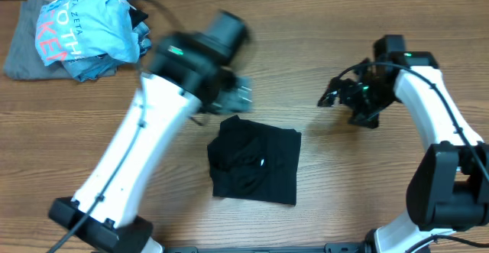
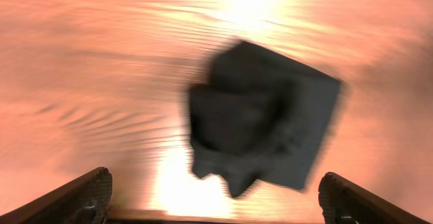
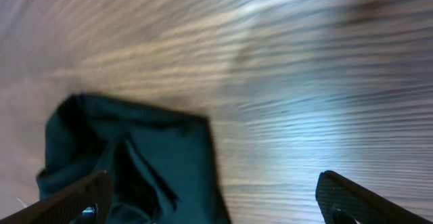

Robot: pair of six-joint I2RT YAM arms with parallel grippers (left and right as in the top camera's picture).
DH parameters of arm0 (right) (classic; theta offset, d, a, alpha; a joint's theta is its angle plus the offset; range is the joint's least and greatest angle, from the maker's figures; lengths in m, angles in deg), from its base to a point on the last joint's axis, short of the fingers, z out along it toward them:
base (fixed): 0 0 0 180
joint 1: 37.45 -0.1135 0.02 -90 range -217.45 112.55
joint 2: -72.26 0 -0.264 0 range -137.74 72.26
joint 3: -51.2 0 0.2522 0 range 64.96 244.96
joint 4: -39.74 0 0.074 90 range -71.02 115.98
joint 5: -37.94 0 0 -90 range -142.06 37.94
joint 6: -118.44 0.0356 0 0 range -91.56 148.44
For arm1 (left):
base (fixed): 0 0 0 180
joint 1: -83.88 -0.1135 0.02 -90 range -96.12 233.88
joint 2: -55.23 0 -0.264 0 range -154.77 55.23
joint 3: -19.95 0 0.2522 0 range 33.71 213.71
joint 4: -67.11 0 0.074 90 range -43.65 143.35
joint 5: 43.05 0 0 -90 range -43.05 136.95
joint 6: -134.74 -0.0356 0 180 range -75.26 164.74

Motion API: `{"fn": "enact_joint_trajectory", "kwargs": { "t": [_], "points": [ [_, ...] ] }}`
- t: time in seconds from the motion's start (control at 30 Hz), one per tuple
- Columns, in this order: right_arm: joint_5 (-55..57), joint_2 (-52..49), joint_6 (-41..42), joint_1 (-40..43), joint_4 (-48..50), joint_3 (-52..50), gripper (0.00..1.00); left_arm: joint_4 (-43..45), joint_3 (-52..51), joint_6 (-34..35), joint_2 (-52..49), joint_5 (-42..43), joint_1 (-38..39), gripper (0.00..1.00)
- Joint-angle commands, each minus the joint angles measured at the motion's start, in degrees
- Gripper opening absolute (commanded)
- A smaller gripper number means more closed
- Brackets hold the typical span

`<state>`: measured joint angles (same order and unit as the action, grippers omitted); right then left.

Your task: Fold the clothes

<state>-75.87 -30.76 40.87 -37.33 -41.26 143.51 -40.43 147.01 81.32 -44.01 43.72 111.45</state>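
Note:
The black T-shirt (image 1: 254, 161) lies rumpled on the wooden table, near the front centre. It also shows in the left wrist view (image 2: 260, 119) and in the right wrist view (image 3: 135, 163). My left gripper (image 1: 235, 94) is open and empty, raised above the table just behind the shirt; its view is blurred by motion. My right gripper (image 1: 345, 98) is open and empty, to the right of the shirt and apart from it.
A light blue shirt with pink lettering (image 1: 90, 27) sits heaped on a grey garment (image 1: 23, 50) at the back left corner. Bare wooden table (image 1: 344, 169) surrounds the rumpled shirt.

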Motion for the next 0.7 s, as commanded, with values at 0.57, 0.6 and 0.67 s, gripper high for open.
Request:
{"fn": "enact_joint_trajectory", "kwargs": {
  "t": [0.57, 0.6, 0.67],
  "points": [
    [3.2, 3.8, 15.6, -34.0, 6.9, 1.4, 1.0, 3.7, -22.3, -0.2, -0.1, -4.7, -18.9, 1.0],
    [3.2, 3.6, 16.0, -34.2, 6.9, 1.4, 0.99, 4.0, -23.0, -0.2, -0.1, -4.7, -18.9, 1.0],
    [2.7, 3.1, 16.2, -34.6, 7.0, 1.4, 0.99, 4.5, -24.3, -0.2, -0.1, -4.7, -18.9, 1.0]
  ]
}}
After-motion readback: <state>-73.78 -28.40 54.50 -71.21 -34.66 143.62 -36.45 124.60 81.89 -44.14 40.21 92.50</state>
